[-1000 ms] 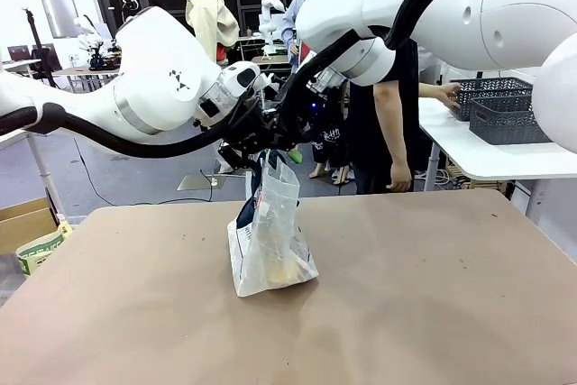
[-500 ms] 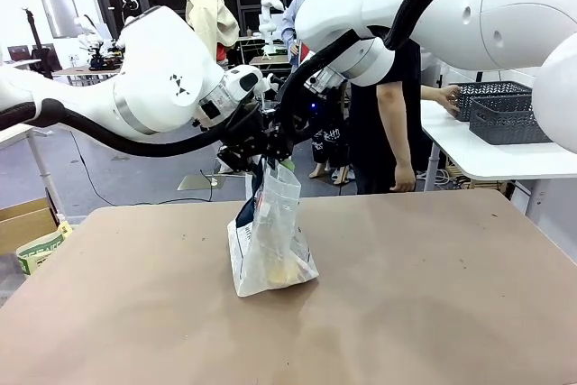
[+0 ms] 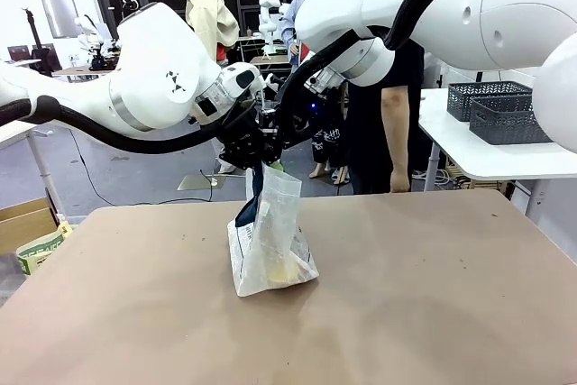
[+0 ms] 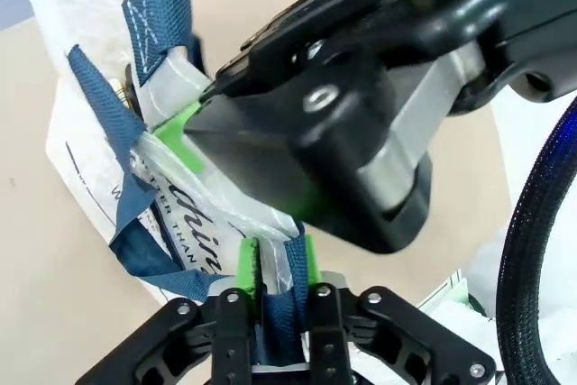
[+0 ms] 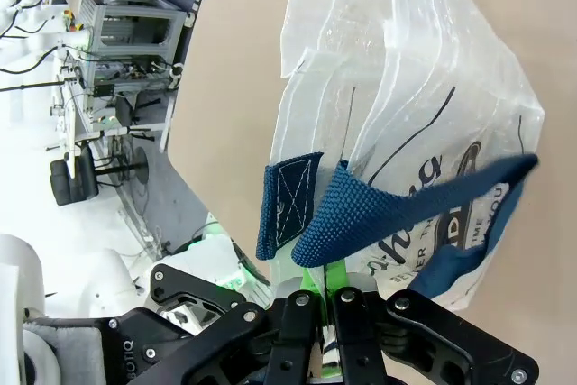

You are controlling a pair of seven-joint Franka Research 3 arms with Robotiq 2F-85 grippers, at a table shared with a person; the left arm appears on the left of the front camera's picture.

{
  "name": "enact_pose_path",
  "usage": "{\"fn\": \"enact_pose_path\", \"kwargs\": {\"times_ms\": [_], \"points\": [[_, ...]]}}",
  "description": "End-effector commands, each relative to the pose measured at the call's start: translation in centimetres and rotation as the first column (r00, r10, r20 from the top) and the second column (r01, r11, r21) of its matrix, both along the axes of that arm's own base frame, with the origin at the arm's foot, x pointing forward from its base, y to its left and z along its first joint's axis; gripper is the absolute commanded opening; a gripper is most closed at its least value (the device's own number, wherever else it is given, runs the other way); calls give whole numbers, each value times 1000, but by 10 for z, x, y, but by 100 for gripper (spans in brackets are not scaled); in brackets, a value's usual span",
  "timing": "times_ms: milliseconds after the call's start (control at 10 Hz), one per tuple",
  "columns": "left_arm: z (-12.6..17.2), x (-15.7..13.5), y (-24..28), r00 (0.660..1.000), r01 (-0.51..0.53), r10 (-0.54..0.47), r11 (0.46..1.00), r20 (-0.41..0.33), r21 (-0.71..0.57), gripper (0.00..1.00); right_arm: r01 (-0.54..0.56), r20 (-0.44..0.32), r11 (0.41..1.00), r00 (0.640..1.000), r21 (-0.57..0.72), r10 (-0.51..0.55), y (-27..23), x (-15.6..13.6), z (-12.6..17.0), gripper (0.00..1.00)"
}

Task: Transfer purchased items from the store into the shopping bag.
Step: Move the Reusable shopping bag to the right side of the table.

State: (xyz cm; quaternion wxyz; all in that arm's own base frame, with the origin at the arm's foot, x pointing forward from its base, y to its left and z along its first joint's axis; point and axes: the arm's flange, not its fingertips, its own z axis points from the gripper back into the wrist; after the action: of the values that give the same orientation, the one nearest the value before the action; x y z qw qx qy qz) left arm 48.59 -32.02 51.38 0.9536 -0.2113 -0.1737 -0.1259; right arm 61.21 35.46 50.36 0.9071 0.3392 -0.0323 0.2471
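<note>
- The shopping bag [image 3: 270, 241] was seen standing upright near the middle of the table [image 3: 433, 295], with something yellowish visible inside.
- The left gripper [image 4: 275, 263] was clamped on a navy strap handle [image 4: 162, 6] at the bag's top.
- The right gripper [image 5: 326, 288] was pinched onto the bag's rim beside another strap.

Shopping bag [image 3: 270, 241] stands mid-table [image 3: 433, 295], baskets [image 3: 500, 110] far right.
</note>
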Motion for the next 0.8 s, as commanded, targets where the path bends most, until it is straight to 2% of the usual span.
{"fn": "enact_pose_path", "kwargs": {"times_ms": [0, 500, 600, 700], "points": [[11, -2, 4, 1000, -6, 7, 1000, -26, 30, 0, -5, 13, 1000, 1000, 8, 5, -5, -9, -4, 0], [13, -3, 7, 999, 22, -21, 999, -34, 48, 0, -20, 18, 1000, 1000, -8, 20, -6, -10, -5, 0], [4, -1, 6, 1000, 6, -5, 1000, -22, 21, 0, -36, 32, 999, 999, -21, 37, -6, -11, -5, 0], [4, -1, 6, 1000, 6, -5, 1000, -22, 21, 0, -10, 0, 1000, 1000, -1, 10, 2, -2, 0, 0]]}}
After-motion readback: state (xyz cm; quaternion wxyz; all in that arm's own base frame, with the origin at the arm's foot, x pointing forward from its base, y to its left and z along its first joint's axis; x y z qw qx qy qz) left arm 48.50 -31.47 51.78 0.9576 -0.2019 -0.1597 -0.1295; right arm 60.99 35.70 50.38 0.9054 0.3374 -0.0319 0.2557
